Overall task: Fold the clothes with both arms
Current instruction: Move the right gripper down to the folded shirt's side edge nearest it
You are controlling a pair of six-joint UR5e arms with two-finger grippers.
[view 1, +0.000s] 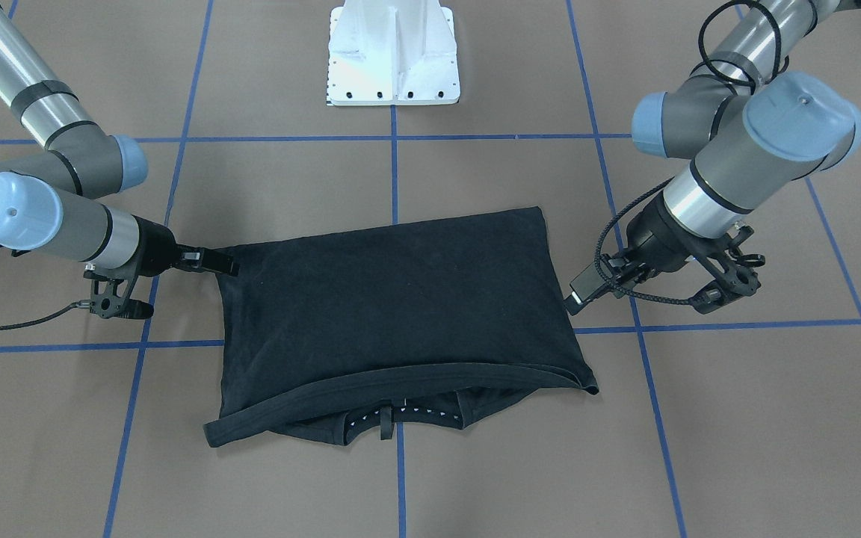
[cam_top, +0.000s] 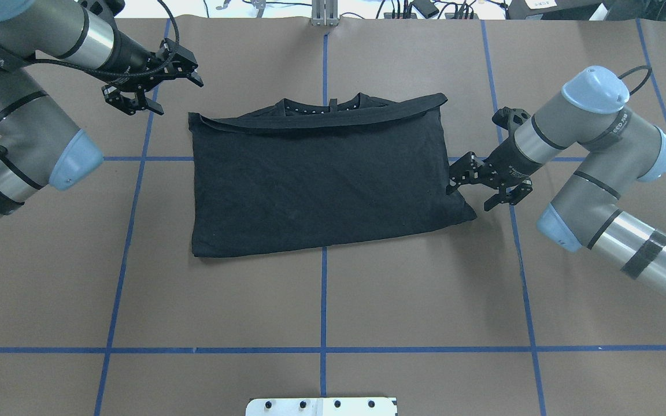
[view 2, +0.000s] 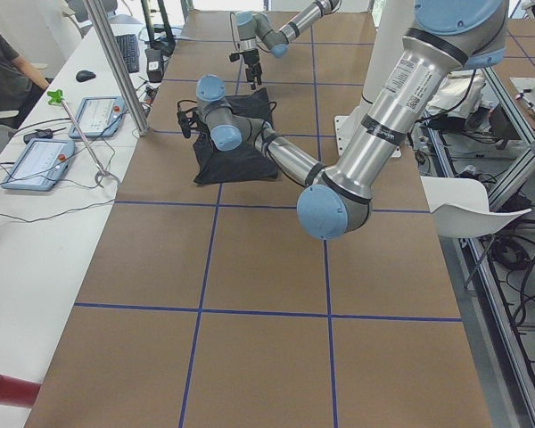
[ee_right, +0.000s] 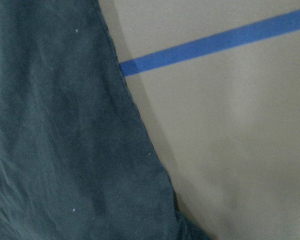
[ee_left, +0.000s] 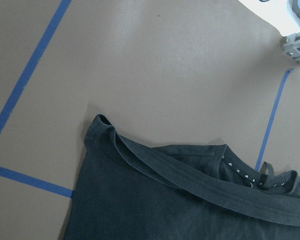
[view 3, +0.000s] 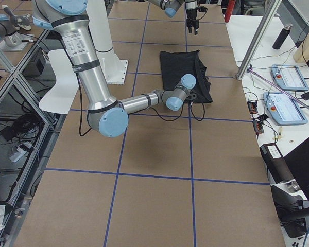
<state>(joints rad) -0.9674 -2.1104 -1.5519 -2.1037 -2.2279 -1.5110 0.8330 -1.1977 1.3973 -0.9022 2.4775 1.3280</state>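
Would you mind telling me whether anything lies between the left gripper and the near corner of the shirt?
Nothing visible does. The left gripper hangs off the T-shirt, and only bare brown table shows between it and the shirt's corner. The right gripper is already at the opposite edge.

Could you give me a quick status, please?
Left claw open, clear of shirt. Right claw at shirt's edge, still open. Shirt folded flat. Nothing in the way.

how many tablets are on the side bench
2 tablets, both lying flat on the white bench beside the table: one nearer the camera, one farther along. More may sit outside the view.
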